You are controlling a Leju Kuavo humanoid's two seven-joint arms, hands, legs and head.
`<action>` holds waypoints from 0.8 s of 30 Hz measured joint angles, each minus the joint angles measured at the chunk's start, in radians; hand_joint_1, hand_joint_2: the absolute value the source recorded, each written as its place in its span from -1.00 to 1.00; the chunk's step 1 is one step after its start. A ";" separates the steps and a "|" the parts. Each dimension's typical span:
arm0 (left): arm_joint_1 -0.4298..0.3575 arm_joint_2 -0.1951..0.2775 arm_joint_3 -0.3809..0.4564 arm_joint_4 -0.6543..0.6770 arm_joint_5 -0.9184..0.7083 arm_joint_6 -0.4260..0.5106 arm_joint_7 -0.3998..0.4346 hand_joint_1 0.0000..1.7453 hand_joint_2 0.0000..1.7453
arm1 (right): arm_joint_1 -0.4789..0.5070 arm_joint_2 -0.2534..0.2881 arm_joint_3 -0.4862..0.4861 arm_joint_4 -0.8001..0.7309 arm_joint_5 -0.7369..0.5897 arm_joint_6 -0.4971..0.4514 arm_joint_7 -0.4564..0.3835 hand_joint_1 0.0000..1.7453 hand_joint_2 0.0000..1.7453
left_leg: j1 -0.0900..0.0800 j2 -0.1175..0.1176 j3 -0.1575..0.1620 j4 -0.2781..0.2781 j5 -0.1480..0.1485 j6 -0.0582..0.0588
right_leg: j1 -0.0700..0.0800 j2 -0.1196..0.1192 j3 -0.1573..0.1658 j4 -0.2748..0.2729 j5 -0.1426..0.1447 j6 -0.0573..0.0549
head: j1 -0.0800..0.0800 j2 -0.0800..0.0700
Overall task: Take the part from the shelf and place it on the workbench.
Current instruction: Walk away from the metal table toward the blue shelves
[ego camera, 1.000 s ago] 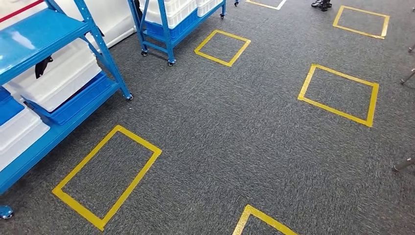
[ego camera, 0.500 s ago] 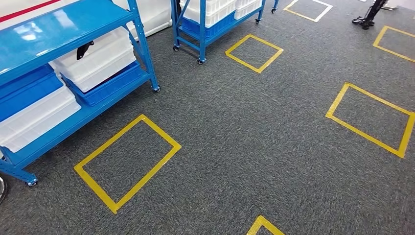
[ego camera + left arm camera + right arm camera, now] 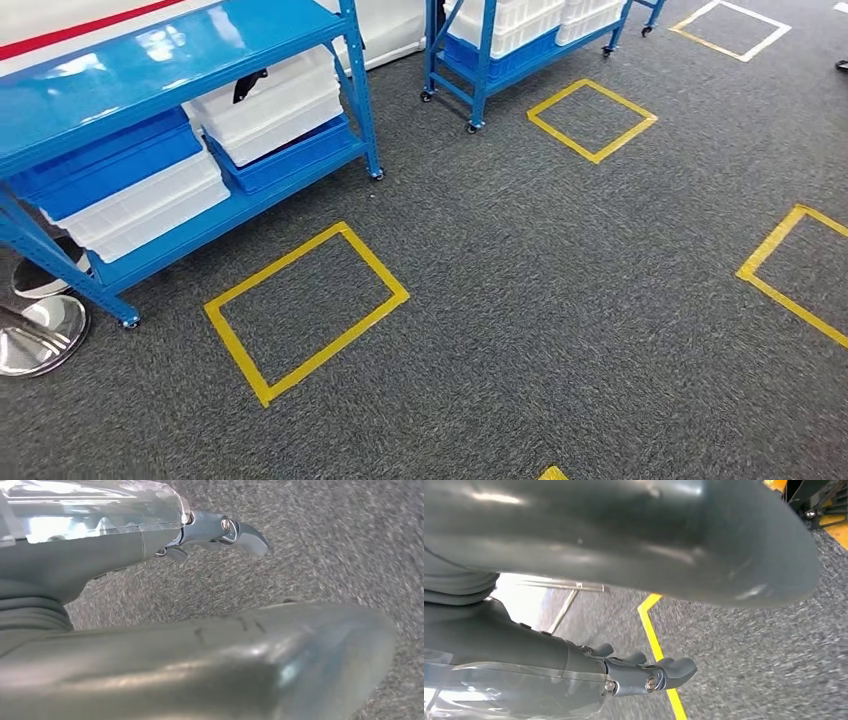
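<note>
The left hand (image 3: 220, 532) and the right hand (image 3: 644, 675) hang beside the body over grey carpet (image 3: 560, 300), fingers loosely apart, holding nothing. The part is probably the dark piece (image 3: 250, 85) in a white bin (image 3: 275, 105) on the blue shelf (image 3: 150, 60). A yellow floor square (image 3: 305, 310) lies in front, likely a standing mark.

Glossy blue metal shelf (image 3: 150, 60), smooth white plastic bins (image 3: 275, 105), rough grey carpet (image 3: 560, 300), shiny chrome base (image 3: 40, 335)
</note>
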 joint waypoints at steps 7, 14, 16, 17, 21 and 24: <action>0.000 0.003 0.000 0.000 0.008 -0.010 0.000 -1.00 -1.00 | -0.006 0.000 0.000 0.000 0.001 0.009 0.000 -1.00 -1.00 | -0.012 0.062 0.153 -0.295 0.125 0.029 | 0.007 -0.068 0.022 0.002 -0.015 0.028 | 0.000 0.000; 0.001 0.006 0.000 0.000 0.010 -0.038 0.000 -1.00 -1.00 | -0.007 -0.002 -0.014 0.001 -0.021 -0.002 0.014 -1.00 -1.00 | -0.003 0.005 0.173 -0.315 0.131 0.060 | -0.003 0.032 -0.106 0.267 -0.137 0.053 | 0.002 0.000; 0.003 0.006 0.000 0.000 0.008 -0.039 0.000 -1.00 -1.00 | -0.004 -0.002 -0.023 0.001 -0.027 -0.005 0.017 -1.00 -1.00 | -0.004 -0.011 0.183 -0.314 0.124 0.059 | -0.003 0.036 -0.123 0.267 -0.099 0.053 | 0.002 0.000; 0.004 0.006 -0.001 0.000 0.007 -0.040 0.000 -1.00 -1.00 | -0.004 -0.002 -0.027 0.001 -0.028 -0.005 0.018 -1.00 -1.00 | -0.004 -0.017 0.190 -0.313 0.118 0.056 | -0.003 0.036 -0.103 0.210 -0.055 0.051 | 0.002 0.000; 0.003 0.006 -0.005 0.000 0.000 -0.049 0.001 -1.00 -1.00 | -0.004 -0.002 -0.037 0.002 -0.037 -0.008 0.020 -1.00 -1.00 | -0.007 -0.028 0.202 -0.308 0.094 0.036 | 0.002 0.051 -0.024 0.018 0.021 0.036 | 0.002 0.000; 0.001 0.008 -0.009 0.000 -0.002 -0.053 0.001 -1.00 -1.00 | -0.006 -0.001 -0.041 0.002 -0.039 -0.009 0.020 -1.00 -1.00 | -0.007 -0.026 0.208 -0.307 0.083 0.021 | 0.001 0.050 -0.017 0.010 0.009 0.020 | 0.001 0.000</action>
